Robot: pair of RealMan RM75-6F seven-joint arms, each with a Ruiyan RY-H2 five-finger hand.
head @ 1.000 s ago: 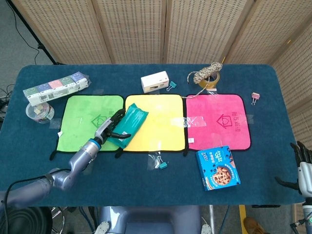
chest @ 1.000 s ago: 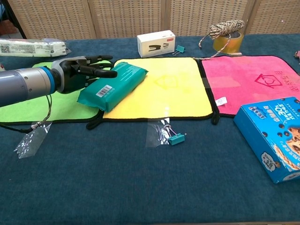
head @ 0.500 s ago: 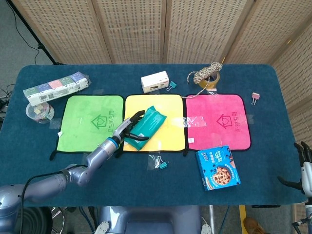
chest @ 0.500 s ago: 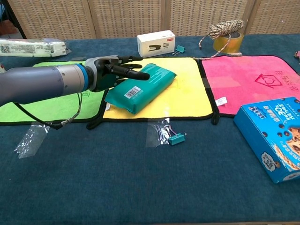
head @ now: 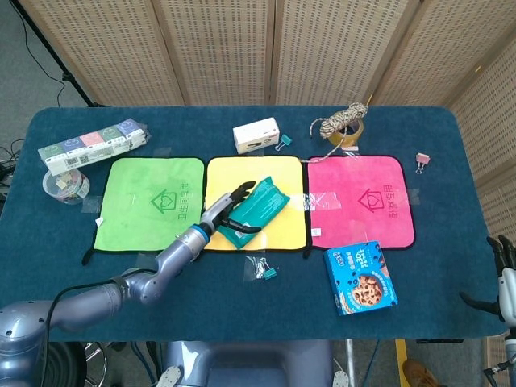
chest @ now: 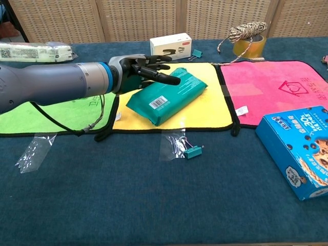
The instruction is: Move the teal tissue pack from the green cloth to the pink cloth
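The teal tissue pack [head: 261, 206] [chest: 171, 94] lies tilted over the yellow cloth [head: 274, 171] [chest: 205, 110], between the green cloth [head: 137, 201] [chest: 31, 120] and the pink cloth [head: 359, 201] [chest: 277, 92]. My left hand [head: 228, 211] [chest: 137, 72] pushes the pack's left end, fingers stretched over its top and thumb under its near side. My right hand [head: 504, 270] hangs off the table's near right edge, fingers apart and holding nothing.
A blue cookie box [head: 360, 277] [chest: 300, 148] sits in front of the pink cloth. A teal binder clip [head: 262, 268] [chest: 187, 149] lies before the yellow cloth. A white box [head: 256, 135] [chest: 170, 46], a tape roll with twine [head: 343, 125] [chest: 248, 38] and a tissue multipack [head: 93, 145] stand behind.
My left hand has pushed the tissue pack rightwards, from the green cloth's right edge to the middle of the yellow cloth. The right hand has hardly moved.
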